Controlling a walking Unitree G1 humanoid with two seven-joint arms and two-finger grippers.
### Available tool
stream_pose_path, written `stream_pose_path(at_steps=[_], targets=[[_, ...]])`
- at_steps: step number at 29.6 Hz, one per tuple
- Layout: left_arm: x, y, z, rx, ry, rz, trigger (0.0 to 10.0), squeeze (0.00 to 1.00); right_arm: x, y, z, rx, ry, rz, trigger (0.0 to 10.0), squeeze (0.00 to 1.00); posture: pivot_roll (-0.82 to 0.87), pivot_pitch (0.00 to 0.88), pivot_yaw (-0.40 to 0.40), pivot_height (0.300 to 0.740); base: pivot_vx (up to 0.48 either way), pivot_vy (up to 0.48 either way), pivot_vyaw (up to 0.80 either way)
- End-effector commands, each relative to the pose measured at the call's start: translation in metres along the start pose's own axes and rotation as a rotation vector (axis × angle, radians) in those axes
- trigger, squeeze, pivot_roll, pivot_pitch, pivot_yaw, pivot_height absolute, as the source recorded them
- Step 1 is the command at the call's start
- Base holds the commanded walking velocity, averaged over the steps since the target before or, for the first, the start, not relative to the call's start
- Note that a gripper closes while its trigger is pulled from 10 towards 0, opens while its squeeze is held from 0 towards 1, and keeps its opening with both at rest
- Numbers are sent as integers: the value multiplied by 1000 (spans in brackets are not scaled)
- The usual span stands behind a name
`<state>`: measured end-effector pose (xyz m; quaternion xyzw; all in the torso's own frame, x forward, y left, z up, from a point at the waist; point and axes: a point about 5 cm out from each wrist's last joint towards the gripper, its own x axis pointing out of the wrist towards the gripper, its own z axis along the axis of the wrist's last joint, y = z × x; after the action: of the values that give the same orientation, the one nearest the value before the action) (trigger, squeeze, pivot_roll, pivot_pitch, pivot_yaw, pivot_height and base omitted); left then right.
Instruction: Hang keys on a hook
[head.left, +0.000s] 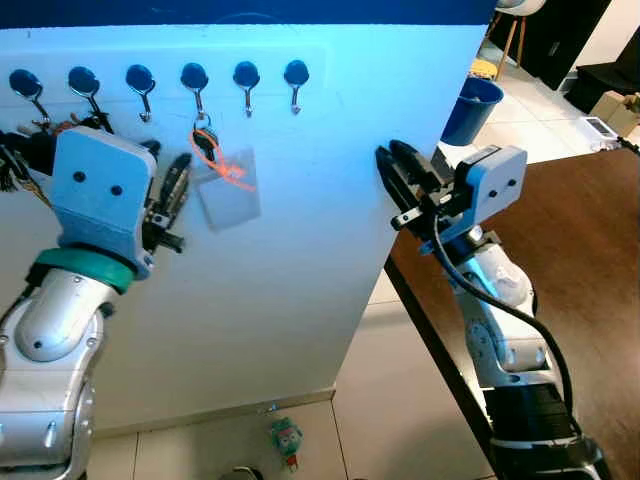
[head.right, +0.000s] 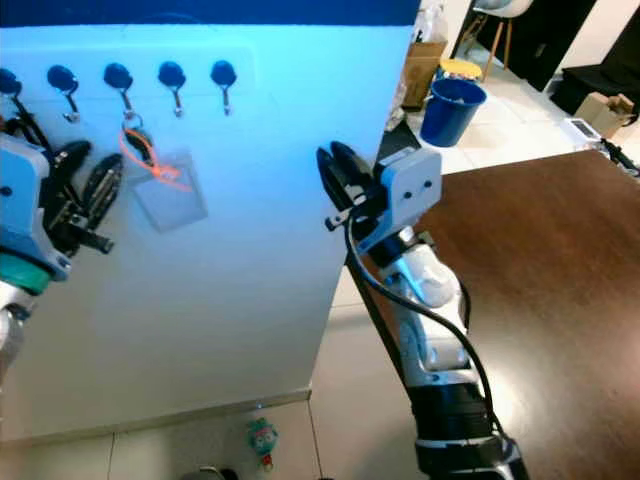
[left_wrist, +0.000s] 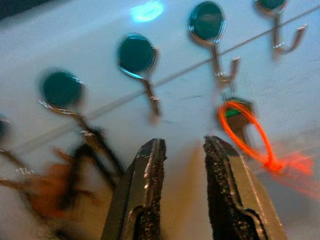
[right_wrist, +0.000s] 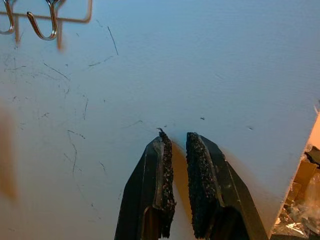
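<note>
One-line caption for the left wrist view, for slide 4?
Left gripper, fingers slightly apart and empty, faces the hook rail; keys with orange loop hang on a hook.

Looks like a home, entry or dining area. White wall panel (head.left: 270, 290) carries a row of dark-knobbed metal hooks (head.left: 246, 86); one has keys (head.left: 205, 140) with an orange loop and a clear tag, another at far left holds a dark bunch (head.left: 20, 150). Dark brown wooden table (head.left: 560, 250) to the right, pale tiled floor (head.left: 380, 400). Further back: blue bucket (head.left: 471, 109), wooden-legged chair (head.left: 515, 25), cardboard box (head.left: 615, 108). Small toy-like item (head.left: 286, 440) on the floor by the skirting.
</note>
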<state>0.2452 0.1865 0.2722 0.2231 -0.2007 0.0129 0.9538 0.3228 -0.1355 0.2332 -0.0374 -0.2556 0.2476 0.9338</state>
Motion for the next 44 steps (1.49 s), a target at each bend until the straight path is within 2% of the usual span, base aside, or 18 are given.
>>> stream_pose_path(at_steps=[1, 2, 6, 8, 9, 10, 11, 12, 13, 15, 18, 27, 28, 32, 34, 38, 44], targets=[[-2, 14, 1, 131, -25, 155, 10000, 0, -1, -5, -5, 3, 33, -26, 10000, 0, 114, 0, 55, 740, 0, 0, 0], [-6, 29, 18, 127, -137, 310, 10000, 0, -1, -4, -5, 4, 30, -26, 10000, 0, 112, 0, 52, 740, 0, 0, 0], [-9, 31, 26, 68, -187, 321, 10000, 0, 0, -4, -5, 5, 28, -26, 10000, 0, 117, 0, 46, 740, 0, 0, 0], [-8, 19, 24, 18, -168, 197, 10000, 0, 0, -5, -4, 6, 26, -28, 10000, 0, 116, 0, 45, 740, 0, 0, 0], [-8, 9, 20, -67, -131, 95, 10000, 0, 0, -5, -3, 6, 21, -28, 10000, 0, 117, 0, 43, 740, 0, 0, 0], [-8, 9, 20, -67, -131, 95, 10000, 0, 0, -5, -3, 6, 21, -28, 10000, 0, 117, 0, 43, 740, 0, 0, 0], [-9, -1, 17, -145, -99, 3, 10000, 0, 0, -5, -2, 10, 14, -29, 10000, 0, 117, 0, 43, 740, 0, 0, 0], [-9, -1, 17, -145, -99, 3, 10000, 0, 0, -5, -2, 10, 14, -29, 10000, 0, 117, 0, 43, 740, 0, 0, 0], [-10, -12, 16, -234, -74, -98, 10000, 0, 0, -4, -1, 15, 5, -29, 10000, 0, 114, 0, 40, 740, 0, 0, 0], [-8, -24, 18, -317, -76, -210, 10000, 0, -2, 0, 2, 28, -17, -27, 10000, 0, 110, 0, 39, 740, 0, 0, 0], [1, -30, 22, -311, -121, -222, 10000, 0, -4, 5, 7, 27, -48, -23, 10000, 0, 105, 0, 39, 740, 0, 0, 0], [6, -35, 28, -311, -163, -270, 10000, 0, -13, 8, 13, -21, -85, -39, 10000, 0, 86, 0, 41, 740, 0, 0, 0], [8, -35, 27, -311, -159, -252, 10000, 0, -20, 6, 8, -39, -49, -89, 10000, 0, 75, 0, 44, 740, 0, 0, 0], [10, -33, 25, -308, -146, -228, 10000, 0, -27, 5, 3, -56, -12, -134, 10000, 0, 71, 0, 47, 740, 0, 0, 0], [14, -30, 18, -294, -112, -158, 10000, 0, -35, 4, 0, -83, 19, -202, 10000, 0, 59, 0, 50, 740, 0, 0, 0], [17, -27, 15, -280, -99, -114, 10000, 0, -36, 4, 4, -106, 14, -218, 10000, 0, 58, 0, 48, 740, 0, 0, 0], [18, -27, 13, -273, -99, -85, 10000, 0, -38, 5, 7, -94, 7, -228, 10000, 0, 54, 0, 41, 740, 0, 0, 0]])
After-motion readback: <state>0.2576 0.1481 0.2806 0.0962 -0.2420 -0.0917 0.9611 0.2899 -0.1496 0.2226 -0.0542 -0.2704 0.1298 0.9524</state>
